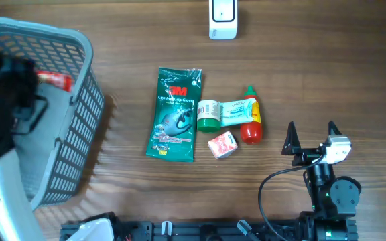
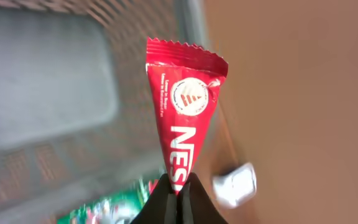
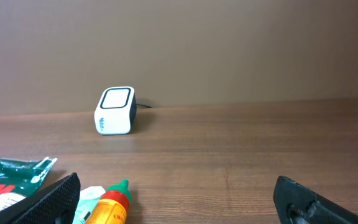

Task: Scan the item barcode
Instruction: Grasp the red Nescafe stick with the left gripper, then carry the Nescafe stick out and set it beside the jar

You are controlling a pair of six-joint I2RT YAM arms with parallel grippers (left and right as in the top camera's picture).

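Soft, even light, with one view sharp only up close.
Overhead, the wooden table (image 1: pixel 313 80) is evenly and moderately lit, with a faint shadow just right of the basket (image 1: pixel 79 134) and a slight sheen on the green glove pack (image 1: pixel 174 114). In the left wrist view the red sachet (image 2: pixel 182 118) is crisp, while the basket mesh, table and white scanner (image 2: pixel 236 183) behind it dissolve into blur. The right wrist view is clear far off, its near fingers (image 3: pixel 55 199) dark and soft.
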